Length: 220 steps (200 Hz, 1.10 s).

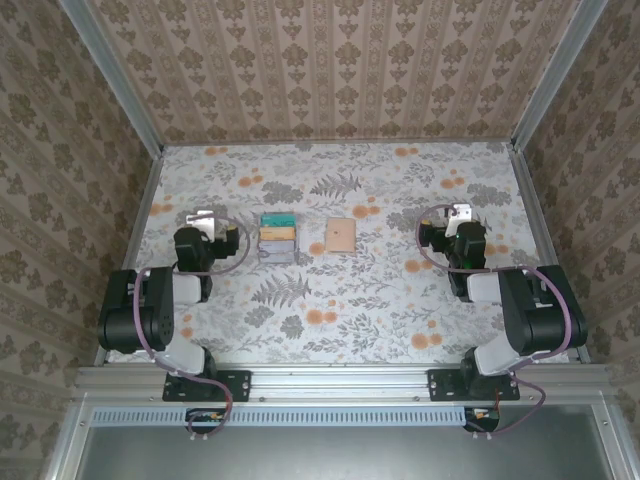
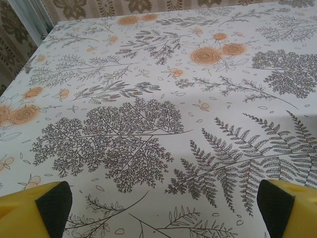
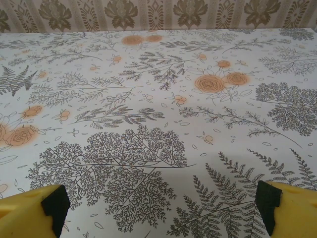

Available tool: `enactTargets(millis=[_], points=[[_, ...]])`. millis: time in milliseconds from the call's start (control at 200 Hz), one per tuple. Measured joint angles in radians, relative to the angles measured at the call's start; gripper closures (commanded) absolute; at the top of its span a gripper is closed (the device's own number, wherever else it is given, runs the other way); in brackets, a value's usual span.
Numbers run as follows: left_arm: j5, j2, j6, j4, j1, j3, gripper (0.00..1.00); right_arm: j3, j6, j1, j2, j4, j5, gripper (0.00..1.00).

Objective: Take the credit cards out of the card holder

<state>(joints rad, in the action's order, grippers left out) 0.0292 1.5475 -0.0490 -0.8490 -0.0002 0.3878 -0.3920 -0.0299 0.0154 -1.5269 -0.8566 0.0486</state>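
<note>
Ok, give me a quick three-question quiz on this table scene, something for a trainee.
1. True or false: in the top view, the card holder lies to the right of the credit cards.
2. Which is nearer the credit cards? A: left gripper. B: right gripper.
3. Fill in: both grippers are ___.
Key: 1 true; 2 A; 3 open.
</note>
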Motion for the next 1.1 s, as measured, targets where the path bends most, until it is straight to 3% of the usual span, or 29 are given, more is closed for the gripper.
enactTargets(millis=[820,975,1100], points=[[-0.006,-0.001,0.0,0.004,0.0,0.003,0.0,0.0,0.0,0.0,0.0,0.0,0.0,0.0],[-0.072,-0.078,0.016,0.183,-0.006,0.069,0.0,-0.001,0.0,0.005,0.018,0.031,0.021,0.0],[-0.203,-0.183,0.077,0.42,-0.008,0.217,0.0,-0.02,-0.009,0.018,0.163,0.186,0.063,0.0]])
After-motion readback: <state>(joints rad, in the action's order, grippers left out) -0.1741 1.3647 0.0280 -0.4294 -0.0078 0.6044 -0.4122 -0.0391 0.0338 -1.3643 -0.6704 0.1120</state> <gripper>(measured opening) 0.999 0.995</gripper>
